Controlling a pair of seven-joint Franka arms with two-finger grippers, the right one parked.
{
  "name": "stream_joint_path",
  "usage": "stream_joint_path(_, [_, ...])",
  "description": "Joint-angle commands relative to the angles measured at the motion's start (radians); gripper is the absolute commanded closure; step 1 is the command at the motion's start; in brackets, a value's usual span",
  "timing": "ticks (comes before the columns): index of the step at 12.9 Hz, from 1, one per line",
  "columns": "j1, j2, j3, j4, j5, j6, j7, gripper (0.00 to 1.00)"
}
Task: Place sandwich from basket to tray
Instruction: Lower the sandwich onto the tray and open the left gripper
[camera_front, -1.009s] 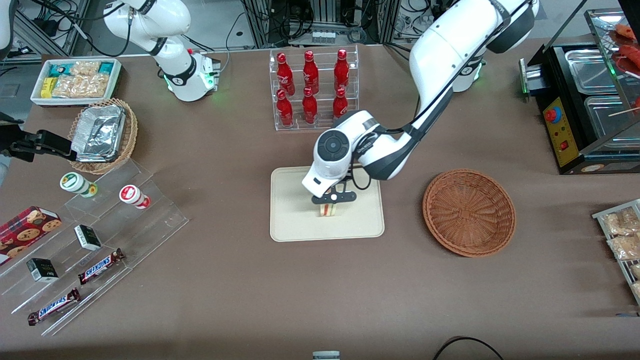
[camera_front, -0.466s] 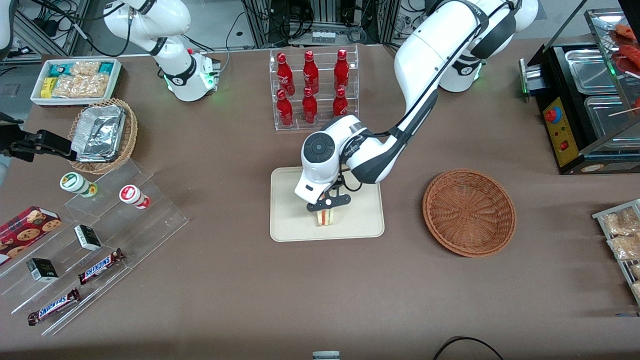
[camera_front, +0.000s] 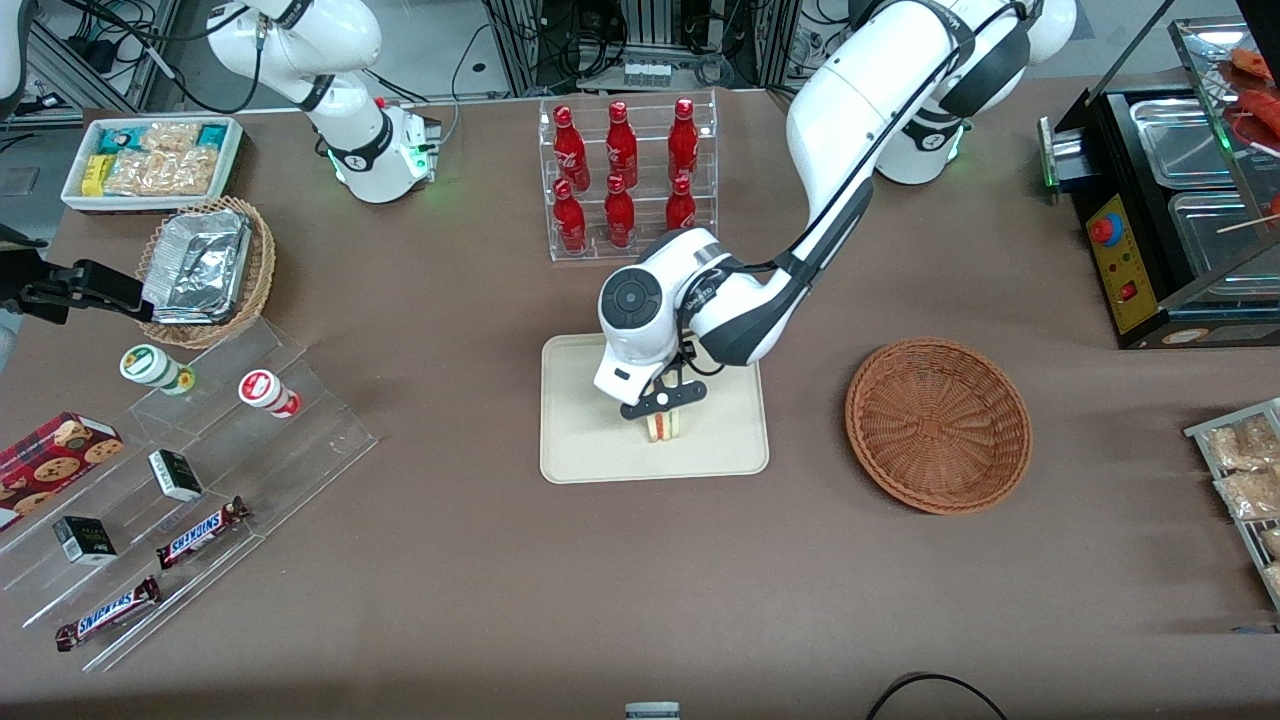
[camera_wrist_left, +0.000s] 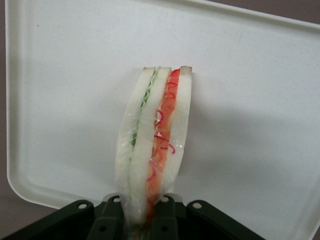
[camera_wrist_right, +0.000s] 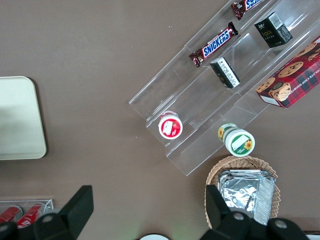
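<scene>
While the gripper (camera_front: 662, 404) hangs over the tray (camera_front: 580, 440), its fingers (camera_wrist_left: 111, 216) are clamped on the narrow end of the sandwich (camera_wrist_left: 152, 145). Wrist view: wedge stands on edge between the two black fingers, white bread outside, green layer on one side, red layer on the other, clear wrap glinting over all. Wide end of the wedge points away from the fingers, over the tray's (camera_wrist_left: 250, 75) pale floor.

Front view: sandwich (camera_front: 663, 427) shows just below the gripper, over the part of the tray nearer the camera. Whether it touches the tray floor cannot be told. Basket (camera_front: 938, 424), reddish-brown wicker, sits apart from the tray, toward the working arm's end of the table, with nothing visible in it. Rack of red bottles (camera_front: 622, 175) stands farther from the camera than the tray. Brown table (camera_front: 500, 580) carries everything.
</scene>
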Motion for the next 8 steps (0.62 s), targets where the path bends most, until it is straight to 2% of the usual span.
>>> stream_joint_path(1, [-0.021,0.043,0.013,0.060,0.015,-0.023,-0.073,1.00])
stream_joint_path(4, [-0.028,0.056,0.013,0.062,0.020,-0.022,-0.090,1.00])
stream_joint_path(5, [-0.027,0.056,0.015,0.062,0.019,-0.022,-0.083,0.30])
stream_joint_path(6, [-0.025,0.051,0.015,0.063,0.019,-0.022,-0.081,0.00])
stream_joint_path(8, [-0.015,0.037,0.013,0.088,0.014,-0.041,-0.081,0.00])
